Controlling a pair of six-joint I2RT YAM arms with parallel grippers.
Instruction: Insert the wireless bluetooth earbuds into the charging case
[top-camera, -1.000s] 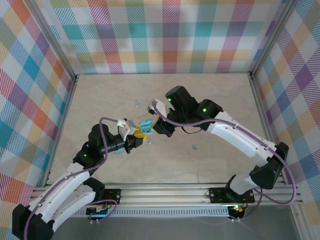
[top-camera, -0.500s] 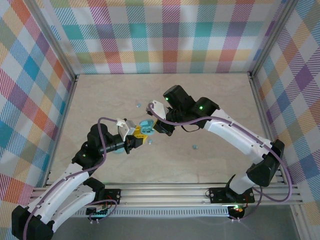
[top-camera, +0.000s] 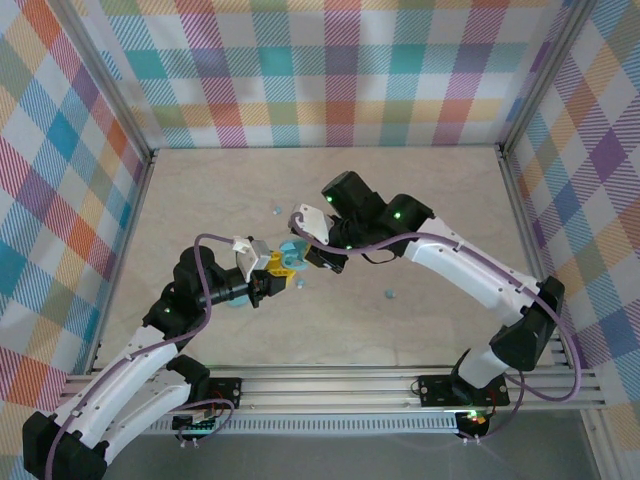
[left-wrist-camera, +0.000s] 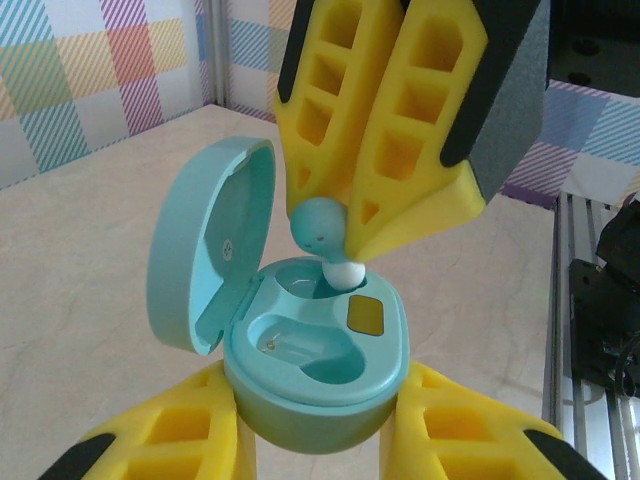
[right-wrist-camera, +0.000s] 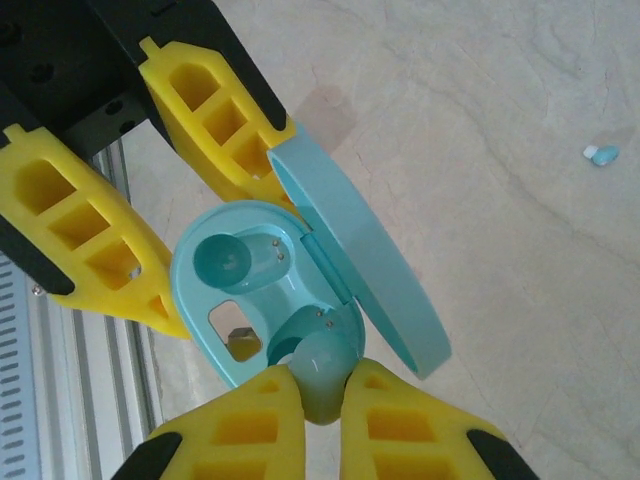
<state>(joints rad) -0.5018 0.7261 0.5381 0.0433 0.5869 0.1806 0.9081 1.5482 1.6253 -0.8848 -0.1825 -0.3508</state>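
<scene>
Here my right gripper (right-wrist-camera: 318, 388) pinches a tiny rounded pale-blue earbud (left-wrist-camera: 322, 226), its white tip at the mouth of a socket in the open light-blue charging case (left-wrist-camera: 300, 345), which my left gripper (left-wrist-camera: 316, 405) clamps by its base.

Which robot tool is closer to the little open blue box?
Left. The left tool clamps the base of the open round light-blue plastic charging case; the right tool hangs just above it, pinching a small pale-blue earbud.
</scene>
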